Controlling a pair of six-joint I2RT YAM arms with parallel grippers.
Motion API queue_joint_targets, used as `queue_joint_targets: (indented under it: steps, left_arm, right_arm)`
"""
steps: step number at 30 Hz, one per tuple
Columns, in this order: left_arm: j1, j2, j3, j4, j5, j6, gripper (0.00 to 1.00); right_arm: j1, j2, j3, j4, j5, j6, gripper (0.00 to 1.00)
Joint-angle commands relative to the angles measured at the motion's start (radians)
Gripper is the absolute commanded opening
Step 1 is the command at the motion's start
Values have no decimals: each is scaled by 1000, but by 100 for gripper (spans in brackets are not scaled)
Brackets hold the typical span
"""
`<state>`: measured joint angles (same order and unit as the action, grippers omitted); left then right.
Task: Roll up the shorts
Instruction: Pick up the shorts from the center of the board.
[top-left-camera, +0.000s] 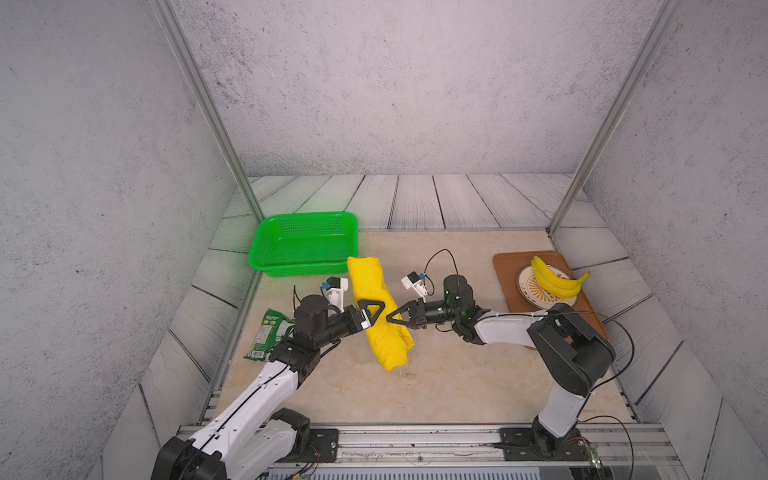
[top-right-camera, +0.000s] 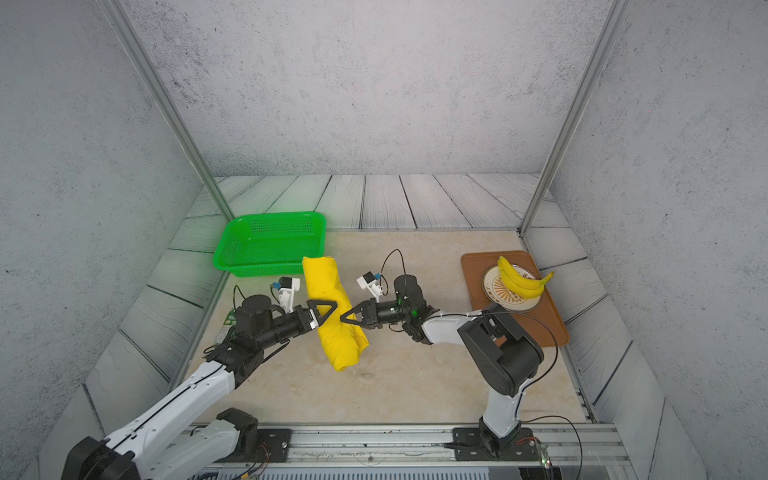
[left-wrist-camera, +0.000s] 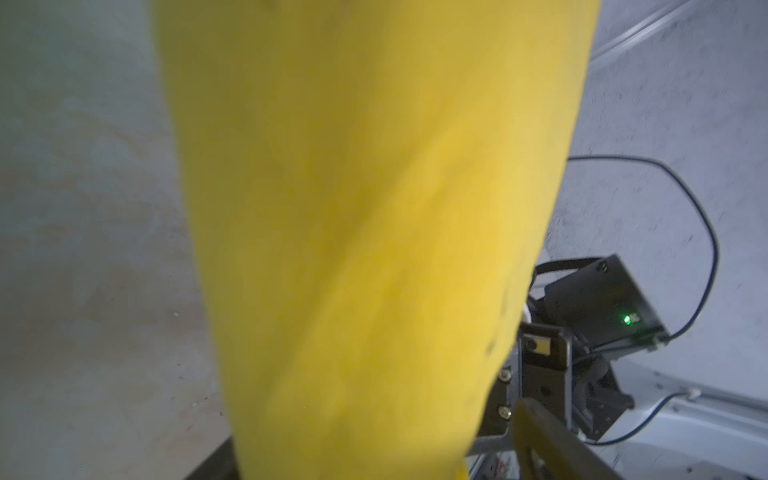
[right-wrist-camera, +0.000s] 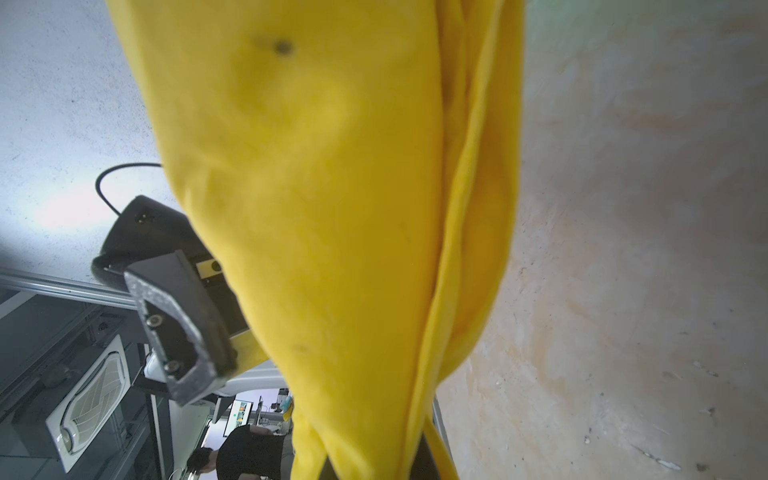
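Tabletop (top-left-camera: 457, 374): rolled shorts (top-left-camera: 374, 286), long axis far-to-near, near end maybe lifted.

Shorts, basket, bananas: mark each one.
shorts (top-left-camera: 386, 340), top view, near half of the roll
basket (top-left-camera: 303, 268), top view, front wall
bananas (top-left-camera: 555, 282), top view, middle of the bunch

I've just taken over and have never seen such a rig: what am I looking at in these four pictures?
Two white-and-black robot arms work at a beige stone-patterned table. Two pictures look down from overhead; two come from cameras on the arms' wrists. On the table lie a green plastic mesh basket, a green snack packet, and a brown tray bearing a patterned plate with yellow bananas. Between the arms lie the bright yellow fabric shorts, rolled into a bundle. The right pincer is shut on its cloth; the left pincer meets it opposite, grip unclear.
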<state>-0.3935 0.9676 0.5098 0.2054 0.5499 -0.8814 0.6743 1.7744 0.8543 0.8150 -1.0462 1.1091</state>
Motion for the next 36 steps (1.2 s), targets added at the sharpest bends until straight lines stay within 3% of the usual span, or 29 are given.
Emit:
queue_joint_targets:
  steps: [1,2,5,6,7,9,13,17,25,30,36]
  left_arm:
    - [1,43,44,105,90,-25,68]
    - [0,62,47,126,101,-44,59]
    - [1,98,76,140,116,-58,20]
    - [1,101,89,125,108,-51,6]
    - [1,99,105,99,94,-42,0]
    - [2,89,142,35,52,-10,0]
    - [21,79,209,-26,-16,27,0]
    - [81,117,335,-131,-30,57,0]
    - [205,250,588,-166,-51,34,0]
    - [288,387,739,-126,-105,-20,0]
    - [368,581,915,11,-207,-104,0]
  right_arm:
    - [7,-53,41,24,-92,-13,1]
    - [8,-57,46,10,-98,-22,2]
    - [6,-71,70,-115,-95,-91,6]
    - [6,-81,77,-170,-87,-128,9]
    - [5,-89,81,-218,-77,-157,16]
    - [2,-119,83,-337,-44,-231,37]
    - [-9,-193,54,-483,16,-326,51]
    - [-30,-309,-10,-613,87,-399,52]
    - [-33,-633,-150,-894,313,-504,53]
    - [-31,-796,-246,-911,379,-483,56]
    - [-29,-864,-300,-912,414,-453,56]
